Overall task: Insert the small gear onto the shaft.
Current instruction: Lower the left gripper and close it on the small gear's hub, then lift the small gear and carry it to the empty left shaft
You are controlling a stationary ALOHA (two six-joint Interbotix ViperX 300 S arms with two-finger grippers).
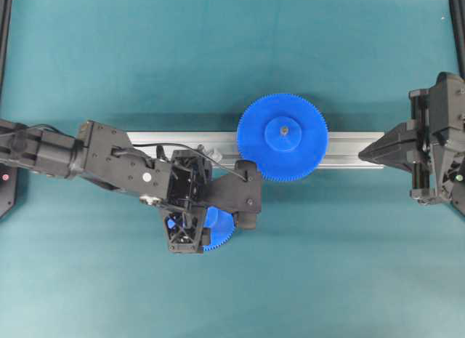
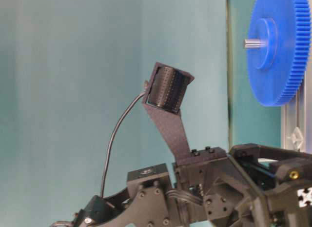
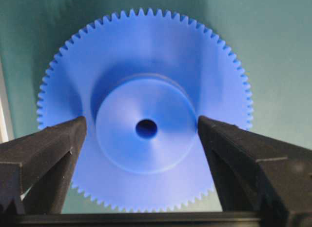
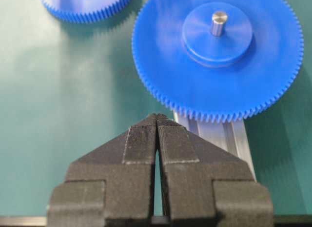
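The small gear [image 3: 146,61] lies flat on the teal table, a blue toothed disc with a raised hub and a dark central hole. My left gripper [image 3: 141,123] hangs right over it, open, one finger on each side of the hub and not closed on it. From overhead only part of the small gear [image 1: 224,232] shows beneath the left gripper [image 1: 211,223]. Of the shaft, just a silvery bit [image 1: 205,150] shows on the rail beside my left arm's cable. My right gripper [image 4: 157,119] is shut and empty, its tip [image 1: 363,155] at the rail's right end.
A wider blue gear [image 1: 283,137] with a grey pin through its hub sits on the aluminium rail [image 1: 349,145], which runs across the middle of the table. Black frame posts [image 1: 6,33] stand at the table's left and right edges.
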